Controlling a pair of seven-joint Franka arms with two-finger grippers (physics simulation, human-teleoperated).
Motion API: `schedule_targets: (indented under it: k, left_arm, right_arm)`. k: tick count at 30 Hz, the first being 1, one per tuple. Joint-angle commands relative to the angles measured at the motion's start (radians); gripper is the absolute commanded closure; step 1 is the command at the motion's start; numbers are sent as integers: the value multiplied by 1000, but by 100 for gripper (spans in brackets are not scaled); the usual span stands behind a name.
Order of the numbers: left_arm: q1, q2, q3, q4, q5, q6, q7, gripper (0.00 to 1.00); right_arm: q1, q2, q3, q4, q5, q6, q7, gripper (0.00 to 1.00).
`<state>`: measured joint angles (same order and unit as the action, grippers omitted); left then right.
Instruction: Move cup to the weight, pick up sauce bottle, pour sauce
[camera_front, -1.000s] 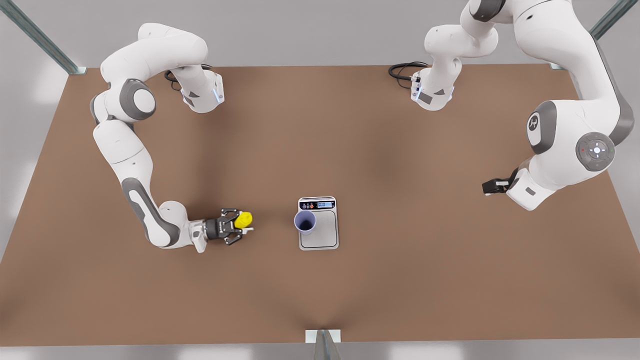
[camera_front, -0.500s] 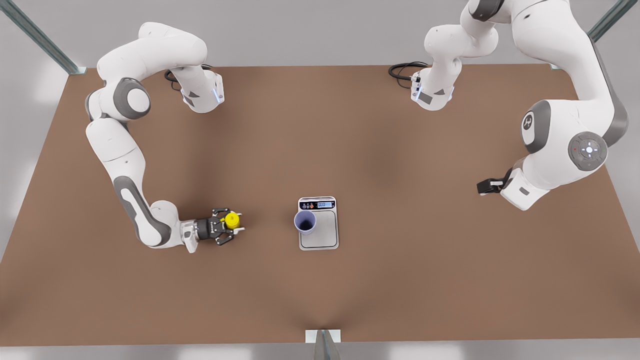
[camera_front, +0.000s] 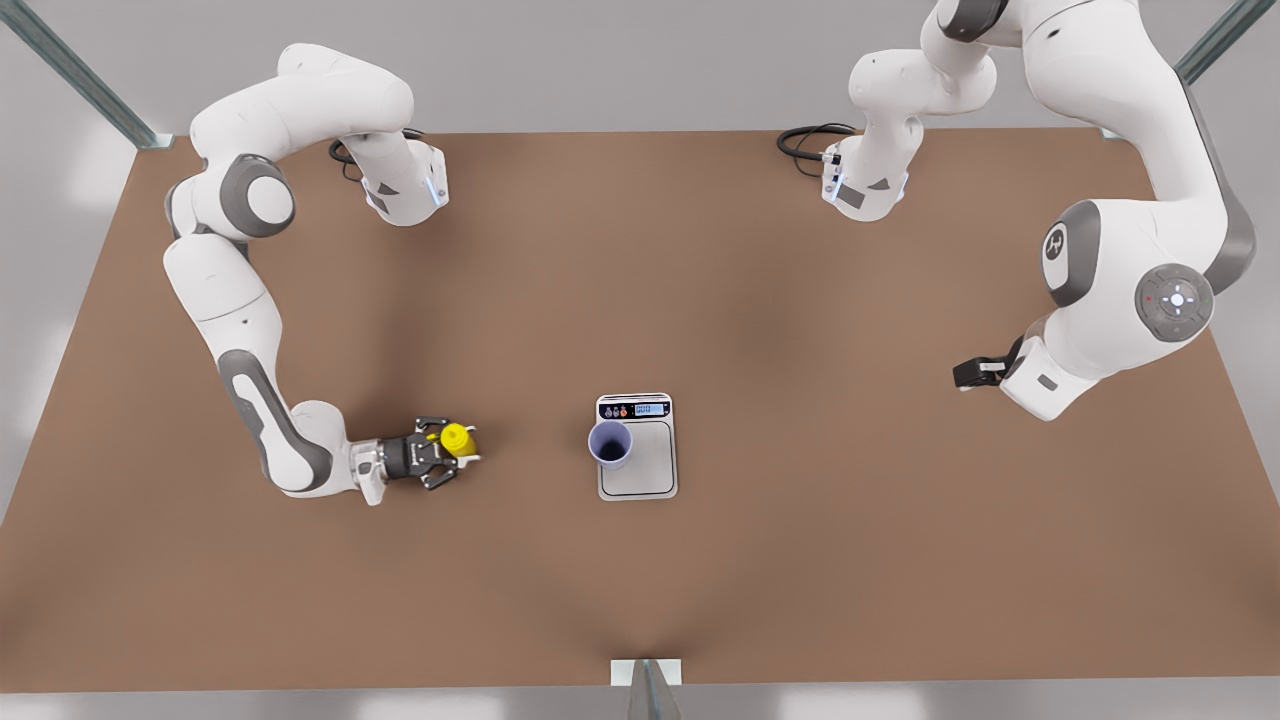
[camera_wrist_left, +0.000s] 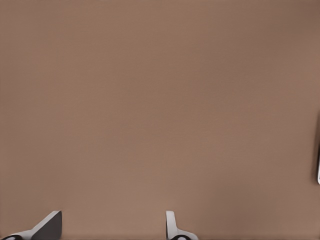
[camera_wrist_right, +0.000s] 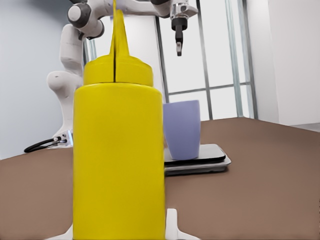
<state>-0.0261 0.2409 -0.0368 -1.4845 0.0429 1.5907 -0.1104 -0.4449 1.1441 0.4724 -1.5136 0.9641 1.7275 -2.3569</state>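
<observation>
A: Where is the small bright yellow squeeze bottle with the pointed nozzle (camera_front: 456, 437) now?

B: It stands upright between the two fingers of the right gripper (camera_front: 448, 452), on the front view's left side of the flat brown table (camera_front: 800, 560). The fingers sit on both sides of it, but I cannot tell if they press it or have let go.

A: What changed?

B: A second ago the bottle was tipped over and closer to the scale. Half a second ago it was nearly straight. Now it is straight up, and the arm has pulled it farther away from the little lavender-blue cup (camera_front: 610, 444).

A: So is the pouring done?

B: I think so. The bottle went back up and moved off, so the pour looks finished. The arm may be setting it down.

A: And the cup?

B: It has not moved. It stands on the flat silver-white kitchen scale (camera_front: 650, 470), at the scale's edge toward the bottle, next to the black strip with the buttons. In the right wrist view the bottle (camera_wrist_right: 119, 160) is up close and the cup (camera_wrist_right: 182, 129) is behind it on the scale (camera_wrist_right: 210, 161).

A: What about the other arm?

B: The left gripper (camera_front: 975, 372) waits far off on the front view's right. It has hardly moved. Its fingers (camera_wrist_left: 49, 226) are spread apart and hold nothing, over bare table.
</observation>
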Motion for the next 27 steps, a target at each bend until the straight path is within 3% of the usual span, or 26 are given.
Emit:
schedule_targets:
  k: [1, 7, 10, 12, 14, 15, 27]
  left_arm:
    - [0, 0, 0, 1, 2, -1, 0, 0]
    - [0, 0, 0, 1, 0, -2, -2, 0]
    - [0, 0, -2, 0, 0, -2, -2, 0]
    - [0, 0, -6, 0, 0, -2, -2, 0]
    - [0, 0, -11, 1, 0, -2, -2, 0]
    - [0, 0, -11, 1, 0, -2, -2, 0]
    - [0, 0, -14, 0, 2, 0, -15, 0]
  right_arm:
    - [-1, 0, 0, 1, -15, -12, 2, 57]
    - [-20, 0, 0, 3, -47, -16, 4, 55]
    - [-20, 0, 0, 1, -47, -16, 5, 45]
    - [-20, 0, 0, 1, -47, -16, 5, 36]
    - [-20, 0, 0, 1, -47, -16, 7, 8]
    - [-20, 0, 0, 1, -47, -16, 11, 4]
    - [-38, -4, 0, 0, -59, -32, 13, 0]
